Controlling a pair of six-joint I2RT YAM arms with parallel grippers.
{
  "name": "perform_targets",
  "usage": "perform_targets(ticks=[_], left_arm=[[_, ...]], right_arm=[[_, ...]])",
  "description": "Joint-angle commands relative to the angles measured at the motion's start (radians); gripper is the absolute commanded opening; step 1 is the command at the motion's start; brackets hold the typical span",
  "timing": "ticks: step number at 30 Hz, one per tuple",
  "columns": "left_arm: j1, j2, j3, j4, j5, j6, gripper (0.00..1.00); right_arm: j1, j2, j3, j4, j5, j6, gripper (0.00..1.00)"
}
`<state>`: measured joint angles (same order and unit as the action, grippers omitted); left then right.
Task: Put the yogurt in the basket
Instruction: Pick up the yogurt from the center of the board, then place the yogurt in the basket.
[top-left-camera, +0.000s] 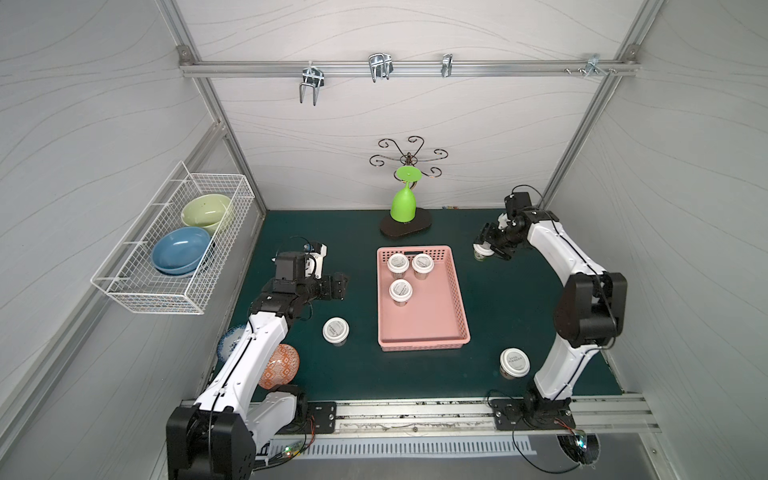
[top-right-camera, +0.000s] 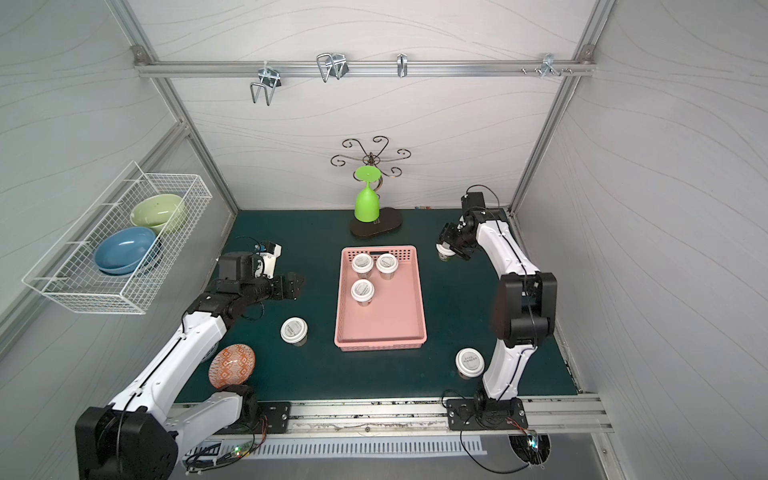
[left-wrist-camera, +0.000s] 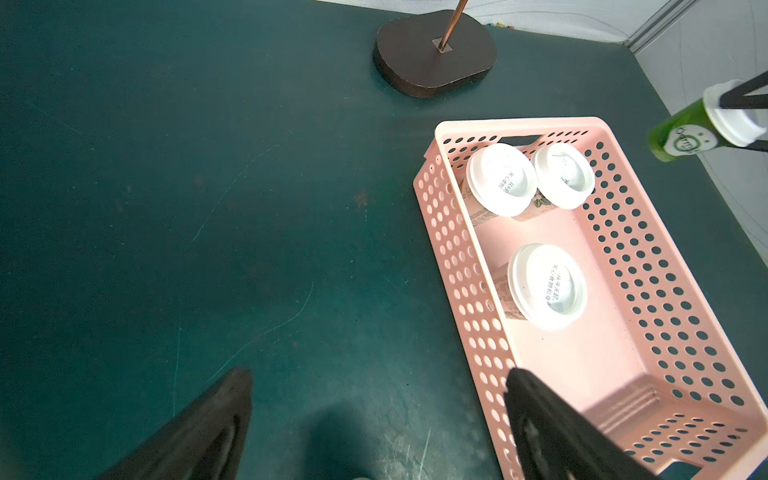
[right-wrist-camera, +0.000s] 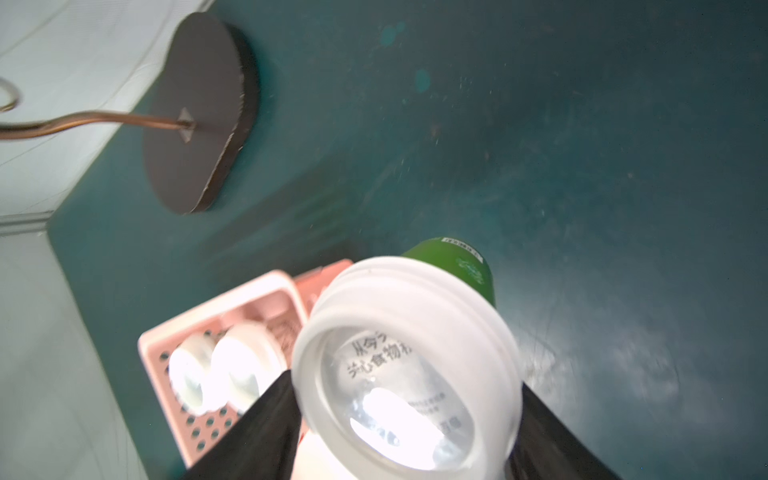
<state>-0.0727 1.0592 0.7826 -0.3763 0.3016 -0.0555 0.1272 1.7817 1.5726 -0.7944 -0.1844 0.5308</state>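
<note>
Transfer step: your right gripper (top-left-camera: 490, 248) clasps a green yogurt cup (top-left-camera: 481, 254) beside the basket (top-left-camera: 461, 299); next, carry it over the rim. Your left gripper (top-left-camera: 343, 287) gapes empty.

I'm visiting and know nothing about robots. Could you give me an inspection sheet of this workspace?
Surface: dark green mat, scuffed, no spills.
Job's things: pink basket holds three yogurt cups; two more cups stand on the mat; green yogurt cup outside the basket.
Clutter: green goblet upside down on a stand; two patterned bowls by the left arm; wall-mounted wire basket with two bowls.
Hands: left hand open, empty; right hand shut on the green yogurt cup.
Cables: loose black cable loops at the front edge.
Surroundings: white panel walls, metal rail with hooks.
</note>
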Motion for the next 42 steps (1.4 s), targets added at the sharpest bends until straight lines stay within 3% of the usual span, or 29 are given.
perform_targets(ticks=[1,10,19,26,42], left_arm=[[-0.001,-0.016,0.007,0.036,-0.014,0.015,0.98],[0.008,-0.007,0.01,0.03,-0.016,0.024,0.98],[0.031,0.003,0.01,0.03,-0.003,0.015,0.98],[0.039,0.011,0.011,0.031,-0.008,0.018,0.98],[0.063,0.001,0.015,0.015,-0.001,0.038,0.99]], right_arm=[[0.025,-0.092,-0.058,-0.023,-0.017,-0.021,0.73],[0.183,-0.286,-0.147,-0.086,0.0,-0.033,0.73],[0.394,-0.344,-0.23,-0.046,0.019,0.041,0.73],[0.481,-0.274,-0.277,0.031,0.012,0.072,0.73],[0.5,-0.04,-0.271,0.169,-0.016,0.048,0.75]])
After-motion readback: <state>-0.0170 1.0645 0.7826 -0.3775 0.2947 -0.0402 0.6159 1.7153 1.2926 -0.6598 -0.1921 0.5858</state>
